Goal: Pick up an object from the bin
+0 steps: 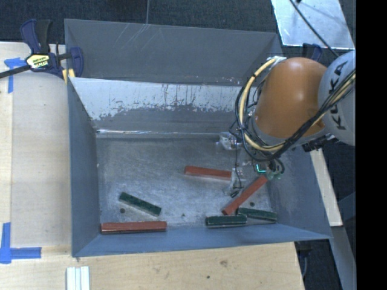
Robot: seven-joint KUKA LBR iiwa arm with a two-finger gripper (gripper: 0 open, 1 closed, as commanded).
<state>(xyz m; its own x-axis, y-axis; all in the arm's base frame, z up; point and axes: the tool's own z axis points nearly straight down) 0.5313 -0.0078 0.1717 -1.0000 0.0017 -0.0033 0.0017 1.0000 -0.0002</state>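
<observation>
My gripper [237, 186] hangs low at the right of the bin floor, under the orange cover. Its fingertips are at the upper part of a red-brown bar [245, 196] that lies slanted from upper right to lower left. Another red-brown bar [207, 173] lies just left of the fingers, nearly level, its right end close to them. Below the slanted bar lie two dark green bars, one [225, 221] level and one [257, 214] to its right. Whether the fingers grip the slanted bar is not visible.
A dark green bar [140, 203] lies tilted at the left of the floor. A long red-brown bar [133, 226] rests along the front wall at the lower left. The arm's cover and cables hang over the right side of the bin.
</observation>
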